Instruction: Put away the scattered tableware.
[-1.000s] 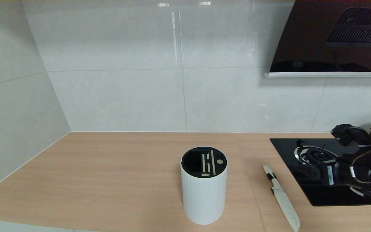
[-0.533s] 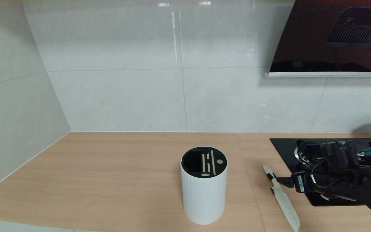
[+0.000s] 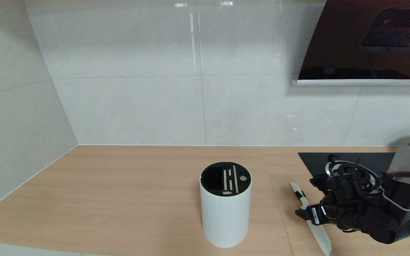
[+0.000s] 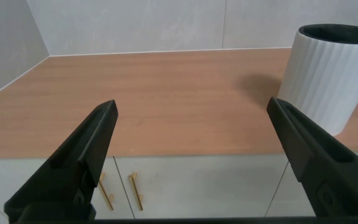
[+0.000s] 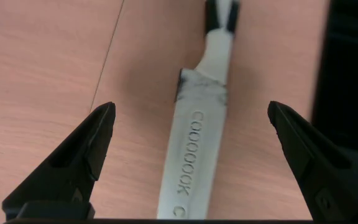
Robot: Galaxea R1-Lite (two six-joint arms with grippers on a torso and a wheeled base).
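Observation:
A white knife [image 3: 321, 237] with black marks lies on the wooden counter [image 3: 137, 185], to the right of a white ribbed cylinder holder [image 3: 225, 213] whose black top has slots. My right gripper [image 3: 310, 210] hangs just above the knife's middle and hides part of it. In the right wrist view the knife [image 5: 199, 155] lies lengthwise between the two spread fingers of the open right gripper [image 5: 190, 115], with nothing held. My left gripper [image 4: 189, 109] is open and empty, low in front of the counter edge, with the holder [image 4: 327, 74] off to one side.
A black cooktop [image 3: 354, 218] with a burner ring [image 3: 336, 167] sits right of the knife, under a dark range hood [image 3: 365, 42]. Tiled walls close the back and left. Cabinet doors with gold handles [image 4: 135, 193] lie below the counter edge.
My right arm swung left and down from above the cooktop to just over the knife. The knife and holder stayed put.

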